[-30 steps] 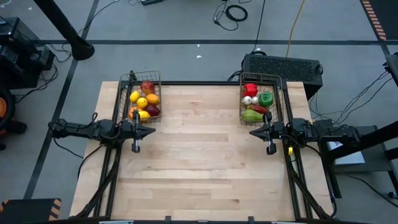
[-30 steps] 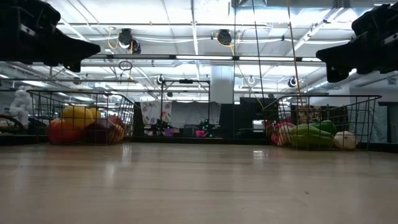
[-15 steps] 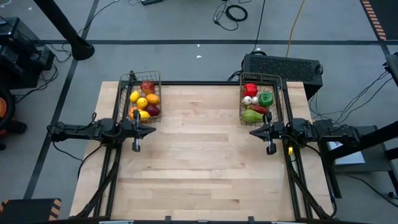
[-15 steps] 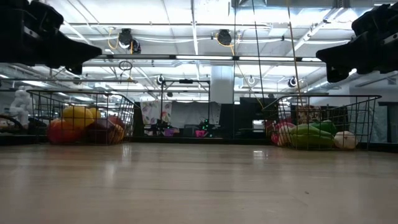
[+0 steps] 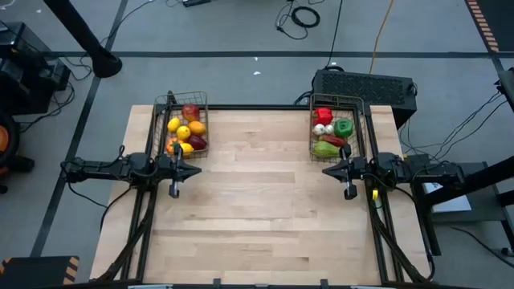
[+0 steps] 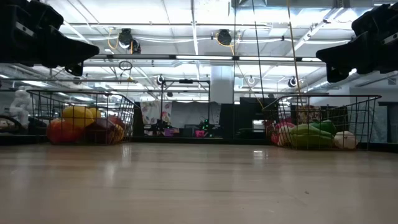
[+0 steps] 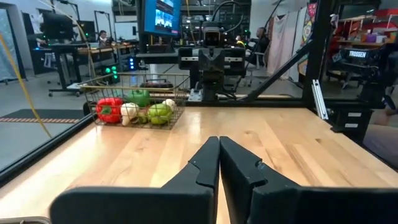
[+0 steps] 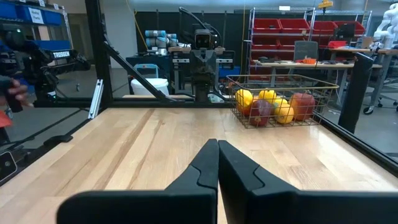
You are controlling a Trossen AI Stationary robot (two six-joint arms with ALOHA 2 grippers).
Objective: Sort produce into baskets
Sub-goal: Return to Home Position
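At the table's left edge, the left pincer hangs closed and empty. By the far-left corner the left basket holds the fruit. By the far-right corner the right basket holds the vegetables. These toys look light, hard and slippery, best gripped across the middle. At the right edge, the right pincer is likewise closed and empty.

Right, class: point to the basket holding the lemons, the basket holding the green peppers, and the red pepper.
lemon basket (image 6: 56, 98): low view, upper mesh wall above the fruit.
pepper basket (image 6: 323, 106): low view, upper mesh wall.
red pepper (image 7: 110, 109): left wrist view, middle of its body.
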